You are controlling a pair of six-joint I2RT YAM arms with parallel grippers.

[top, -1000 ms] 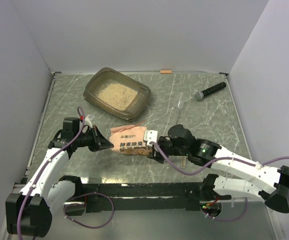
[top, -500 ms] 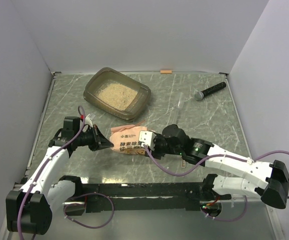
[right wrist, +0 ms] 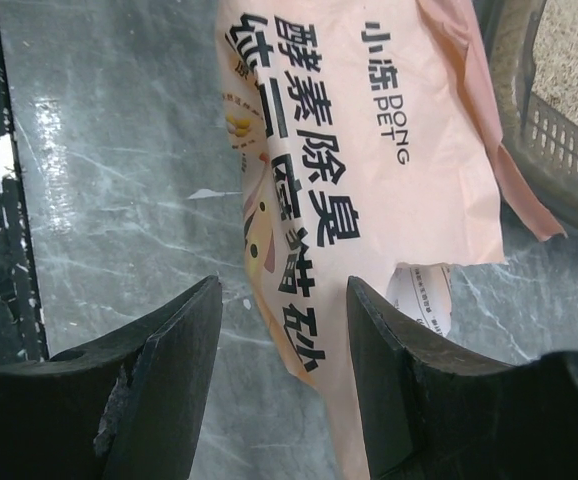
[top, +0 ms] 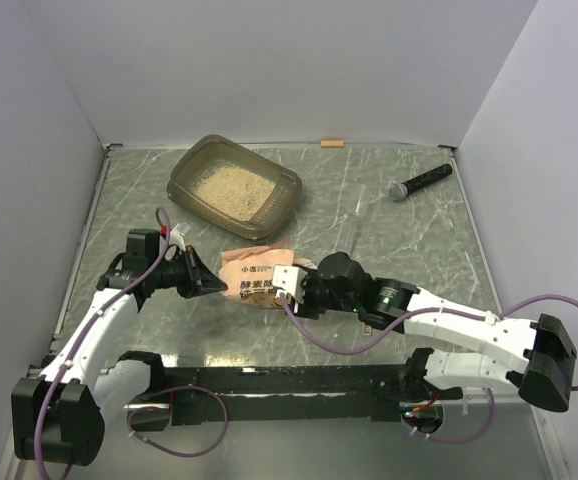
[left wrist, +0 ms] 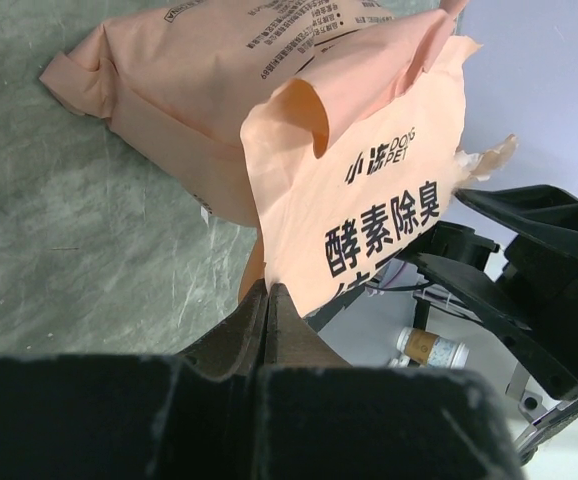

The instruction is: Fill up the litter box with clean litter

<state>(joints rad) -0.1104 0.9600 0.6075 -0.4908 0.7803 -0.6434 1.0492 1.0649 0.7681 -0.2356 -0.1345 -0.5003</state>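
Observation:
The litter box [top: 287, 196] stands at the back left with beige clean litter [top: 231, 187] spread in it. The orange-pink litter pouch [top: 257, 274] is in front of it, between my two grippers. My left gripper [top: 216, 288] is shut on the pouch's left edge; in the left wrist view its jaws [left wrist: 269, 290] pinch the lower rim of the pouch [left wrist: 369, 170], which is raised off the table there. My right gripper [top: 287, 286] is open at the pouch's right end. In the right wrist view the pouch's [right wrist: 359, 200] corner lies between the spread fingers [right wrist: 284, 300], touching the right-hand one.
A black microphone-like stick [top: 419, 181] lies at the back right. A small orange tape strip [top: 332, 144] sits at the far edge. Grey walls close in both sides and the back. The litter box's [right wrist: 534, 140] slotted wall shows at the right wrist view's top right.
My right arm has slid left, bringing its open jaws around the pouch's right end. The left gripper has kept its grip and shifted slightly up with the pouch's edge.

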